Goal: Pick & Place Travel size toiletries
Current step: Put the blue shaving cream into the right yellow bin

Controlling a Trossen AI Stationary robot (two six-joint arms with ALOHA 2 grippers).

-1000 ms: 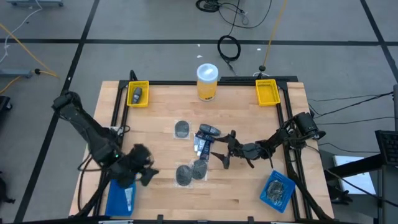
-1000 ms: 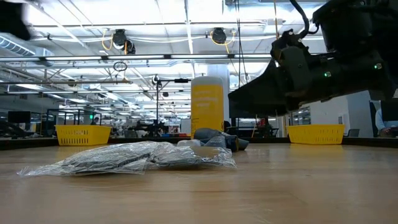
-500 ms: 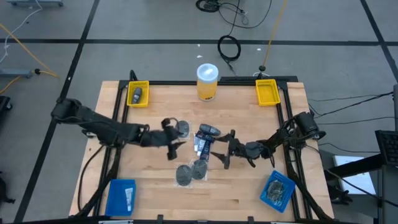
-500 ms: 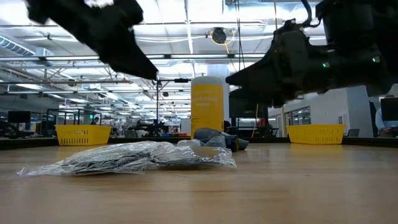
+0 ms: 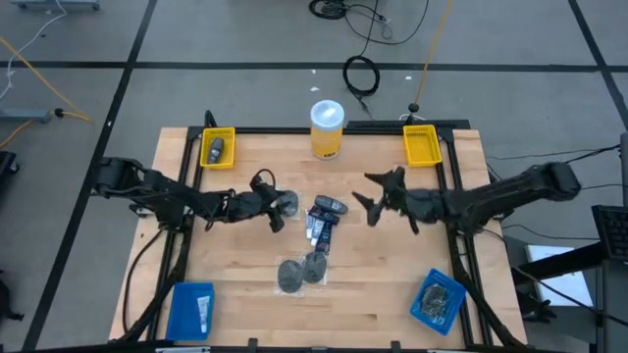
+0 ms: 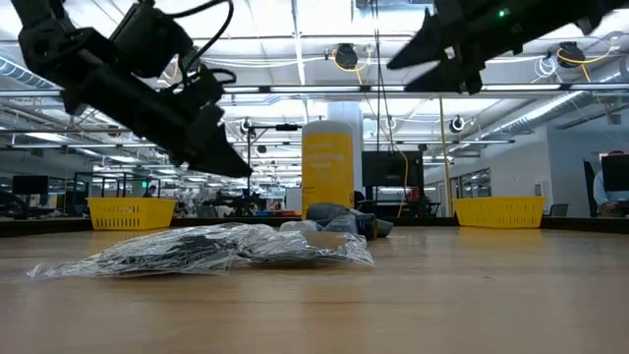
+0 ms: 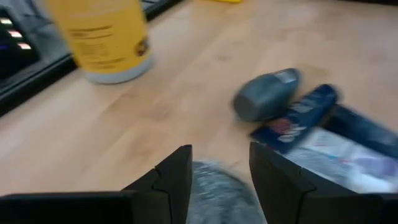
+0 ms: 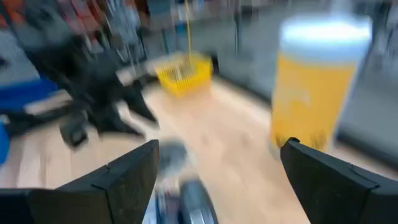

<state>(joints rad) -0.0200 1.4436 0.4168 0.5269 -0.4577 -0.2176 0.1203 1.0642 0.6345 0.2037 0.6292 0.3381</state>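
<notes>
High view places the left gripper (image 5: 276,210), fingers parted, over a grey disc (image 7: 217,193) seen beside its fingers; right gripper (image 5: 371,193) spread wide.

Both arms are matte black, built of slim tubular links joined by bulkier rounded joints. Thin black cables loop loosely along the left arm (image 5: 157,193) and gather near the right arm (image 5: 500,196) at its base. Each ends in a black two-finger gripper, the left gripper (image 7: 217,180) showing flat, angular, wedge-shaped fingers (image 7: 177,177). A small green light glows on the right arm's housing in the low view.
</notes>
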